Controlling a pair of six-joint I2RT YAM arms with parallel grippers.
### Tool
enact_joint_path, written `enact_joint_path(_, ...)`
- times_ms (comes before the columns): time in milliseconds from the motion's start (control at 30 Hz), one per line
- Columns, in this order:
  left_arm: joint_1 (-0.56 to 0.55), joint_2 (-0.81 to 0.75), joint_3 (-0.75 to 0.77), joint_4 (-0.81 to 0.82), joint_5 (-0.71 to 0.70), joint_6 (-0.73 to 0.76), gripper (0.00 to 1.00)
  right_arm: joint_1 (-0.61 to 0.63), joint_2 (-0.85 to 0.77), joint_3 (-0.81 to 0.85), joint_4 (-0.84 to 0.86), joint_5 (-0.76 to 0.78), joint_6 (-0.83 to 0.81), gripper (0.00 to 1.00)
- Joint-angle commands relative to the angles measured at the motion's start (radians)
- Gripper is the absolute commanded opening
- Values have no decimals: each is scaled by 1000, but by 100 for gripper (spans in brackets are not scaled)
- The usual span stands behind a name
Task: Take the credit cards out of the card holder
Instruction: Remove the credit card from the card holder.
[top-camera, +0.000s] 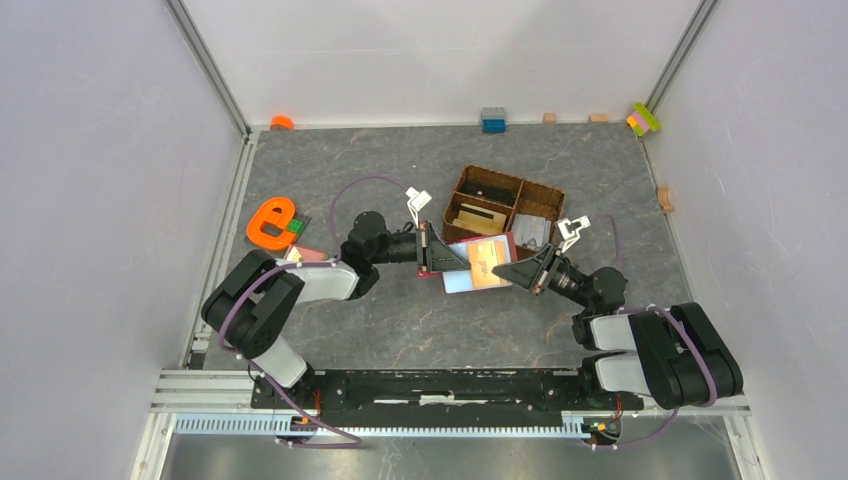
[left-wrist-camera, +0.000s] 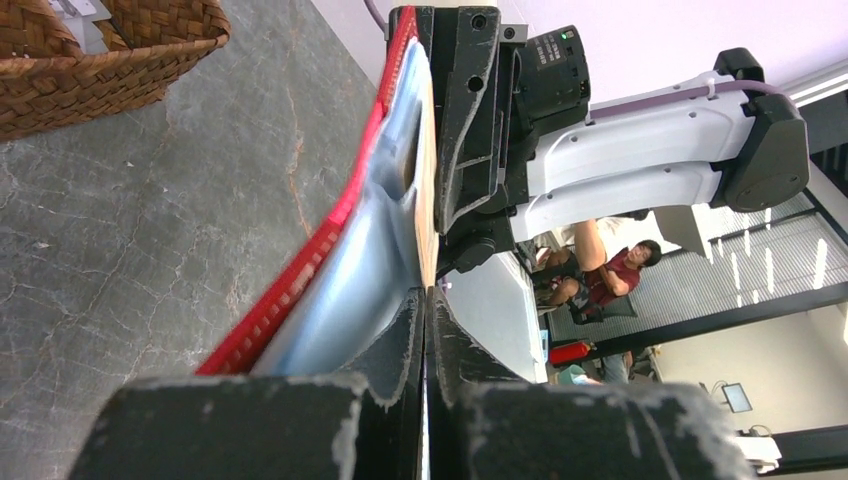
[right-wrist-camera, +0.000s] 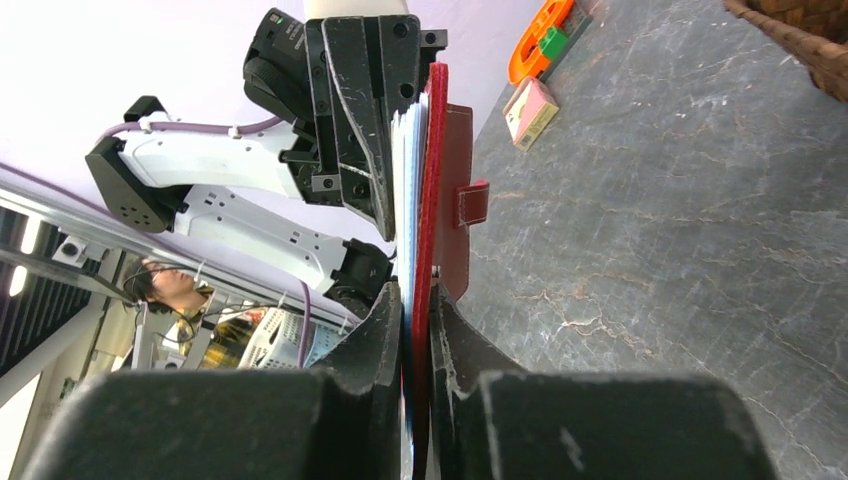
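Note:
The dark red card holder (top-camera: 478, 265) hangs open above the table between my two grippers. An orange-tan card (top-camera: 484, 251) shows in its right half and a light blue sleeve (top-camera: 468, 283) in its left half. My left gripper (top-camera: 438, 254) is shut on the holder's left side; in the left wrist view (left-wrist-camera: 428, 296) its jaws pinch the thin edge of the orange-tan card (left-wrist-camera: 427, 190), beside the light blue sleeve (left-wrist-camera: 350, 280) and red cover (left-wrist-camera: 290, 290). My right gripper (top-camera: 512, 268) is shut on the holder's right edge (right-wrist-camera: 430, 200), as the right wrist view (right-wrist-camera: 415, 292) shows.
A brown wicker compartment basket (top-camera: 537, 192) stands just behind the holder and holds several flat items. An orange letter toy (top-camera: 268, 222) and a small pink block (top-camera: 308, 254) lie at the left. Toy blocks line the back wall (top-camera: 493, 120).

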Motion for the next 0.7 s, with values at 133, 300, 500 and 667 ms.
enact_joint_path(133, 21, -11, -12, 78, 15, -34, 2, -33, 16, -22, 235, 5, 38, 5)
enact_joint_path(300, 19, -1, -10, 93, 16, -46, 2, -32, 27, -20, 252, 3, 46, 5)
enact_joint_path(500, 18, 11, -9, 82, 6, -45, 36, -31, 29, -21, 269, 1, 54, 6)
enact_joint_path(667, 1, 18, 0, 70, 1, -39, 42, -19, 34, -13, 282, -3, 59, 6)
